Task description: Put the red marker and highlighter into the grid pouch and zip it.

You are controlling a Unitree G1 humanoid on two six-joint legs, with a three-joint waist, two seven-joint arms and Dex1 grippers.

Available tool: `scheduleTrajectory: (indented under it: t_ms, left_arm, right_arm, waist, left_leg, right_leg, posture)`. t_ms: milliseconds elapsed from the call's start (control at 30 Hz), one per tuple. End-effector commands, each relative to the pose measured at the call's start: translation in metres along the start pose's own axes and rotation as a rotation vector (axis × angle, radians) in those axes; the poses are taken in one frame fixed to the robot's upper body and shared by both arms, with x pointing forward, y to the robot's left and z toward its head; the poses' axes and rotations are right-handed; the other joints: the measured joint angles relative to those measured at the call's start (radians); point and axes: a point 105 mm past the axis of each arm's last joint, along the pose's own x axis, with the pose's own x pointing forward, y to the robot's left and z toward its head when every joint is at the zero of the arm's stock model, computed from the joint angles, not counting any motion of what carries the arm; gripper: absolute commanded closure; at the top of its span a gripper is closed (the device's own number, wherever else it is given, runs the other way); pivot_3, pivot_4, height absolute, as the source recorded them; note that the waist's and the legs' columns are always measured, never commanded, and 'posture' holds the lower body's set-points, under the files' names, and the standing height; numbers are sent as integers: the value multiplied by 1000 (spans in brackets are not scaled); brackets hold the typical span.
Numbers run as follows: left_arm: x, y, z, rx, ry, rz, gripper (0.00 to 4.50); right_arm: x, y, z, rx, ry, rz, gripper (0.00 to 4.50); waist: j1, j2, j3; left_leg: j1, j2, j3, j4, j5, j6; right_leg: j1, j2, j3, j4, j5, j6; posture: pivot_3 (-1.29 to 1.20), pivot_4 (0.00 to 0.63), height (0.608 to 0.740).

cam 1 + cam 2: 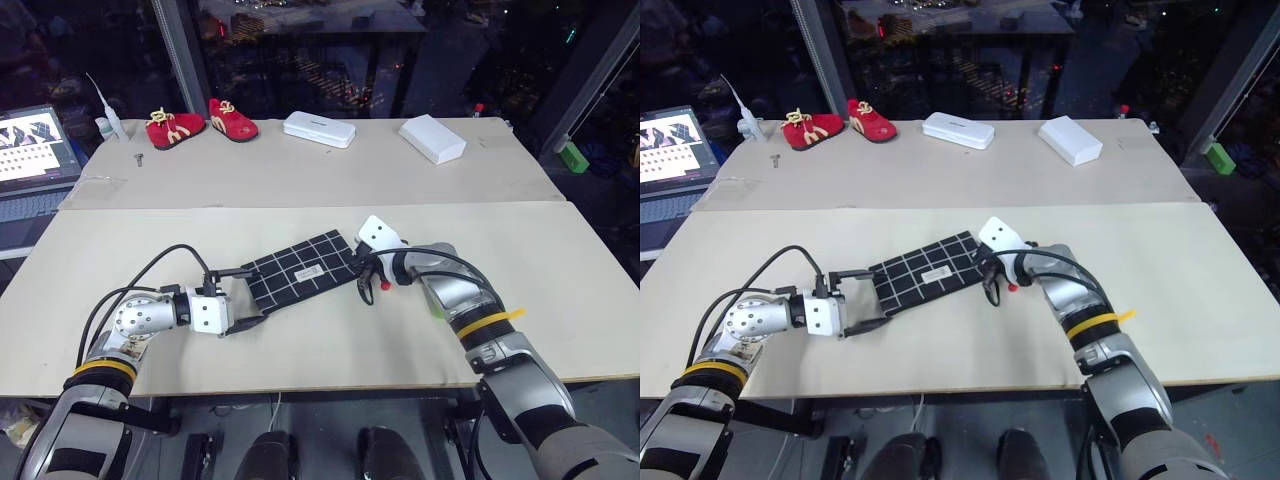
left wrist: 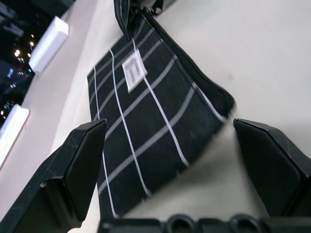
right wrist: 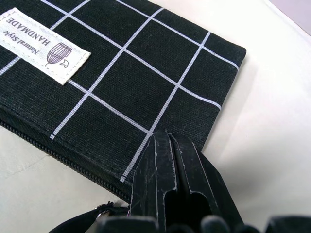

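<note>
The left pincer [image 1: 243,297] is seen spread wide in the lower left-centre of the head view, its two black fingers [image 2: 80,160] standing on either side of the near left end of the grid pouch [image 1: 300,267], with nothing gripped between them; in the left wrist view the pouch's corner lies between the fingers, apart from both. The right pincer [image 1: 365,285] is clenched tight at the opposite, right end of the pouch, its fingers pressed together at the zipper edge, where a small metal ring and the black zipper-pull loop [image 3: 90,218] are seen just beside them; whether the loop is actually pinched cannot be told. A small red tip [image 1: 384,286] shows just beside this pincer; it cannot be told whether it belongs to the red marker. The pouch lies flat and slanted on the pale bench [image 1: 330,340] near the middle of the frame, its white label [image 3: 43,44] facing up. Farther off, toward the top of the frame, a pair of red shoes [image 1: 200,124], a white case [image 1: 319,129] and a white box [image 1: 432,138] are set on the far board, and a laptop [image 1: 35,150] is seen at the upper left edge.
</note>
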Motion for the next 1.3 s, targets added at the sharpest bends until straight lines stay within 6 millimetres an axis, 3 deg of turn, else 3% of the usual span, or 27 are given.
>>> scheduleTrajectory:
  t_ms: [33, 433, 533, 867, 967, 1067, 1133, 1233, 1300]
  left_arm:
    - [9, 11, 3, 52, -10, 31, 0]
    - [24, 15, 10, 78, -55, 24, 0]
    - [26, 14, 11, 75, -60, 22, 646]
    - [27, 11, 6, 18, -57, 52, 4440]
    - [27, 14, 6, -10, -63, 84, 4474]
    - [30, 11, 5, -67, -68, 84, 4500]
    - [29, 9, 4, -84, -64, 79, 4500]
    - [28, 11, 0, -97, -47, 104, 4500]
    - [25, 18, -5, -132, -26, 174, 4500]
  right_arm:
    - [2, 1, -18, 25, 63, 0, 4456]
    - [0, 0, -21, 36, 64, -3, 4456]
    - [0, 0, -21, 37, 63, -3, 4500]
    - [-2, -3, -20, 33, 61, -5, 4500]
    - [-3, -3, -18, 35, 47, 2, 4500]
    - [-12, 2, 5, 123, -88, 79, 3706]
    - [-18, 2, 20, 176, -155, 122, 2919]
    - [-30, -6, 41, 221, -250, 147, 2027]
    - [-44, -23, 63, 283, -336, 121, 1302]
  waist:
    - [-1, 0, 0]
    - [-5, 0, 0]
    - [-5, 0, 0]
    - [-4, 0, 0]
    - [-2, 0, 0]
    - [1, 0, 0]
    - [1, 0, 0]
    - [-1, 0, 0]
    - [-1, 0, 0]
  left_leg:
    - [0, 0, 0, 0, 0, 0]
    - [-2, 0, 0, 0, 0, 0]
    - [-2, 0, 0, 0, 0, 0]
    - [-3, 0, -1, 0, 0, 0]
    - [-3, 0, -1, 0, 0, 0]
    - [-4, 0, -2, 0, 0, 0]
    - [-6, 0, -3, 0, 0, 0]
    - [-11, -1, -2, 0, 0, 0]
    - [-15, -1, -2, 0, 0, 0]
  right_leg:
    - [0, 0, 0, 0, 0, 0]
    - [-1, 0, -1, -1, 0, 0]
    - [-1, 0, -1, -1, 0, 0]
    - [-2, 0, -1, -1, 0, 0]
    - [-2, -1, -2, -1, 0, 0]
    - [-2, -1, -3, -1, 0, 0]
    - [-3, -1, -4, -2, 0, 0]
    - [-10, -1, -3, 0, 0, 0]
    - [-15, -1, -3, 1, 0, 0]
  posture:
    - [0, 150, 740]
    - [0, 150, 740]
    - [0, 150, 740]
    - [0, 150, 740]
    - [0, 150, 740]
    - [0, 150, 740]
    - [0, 150, 740]
    - [0, 150, 740]
    - [0, 150, 740]
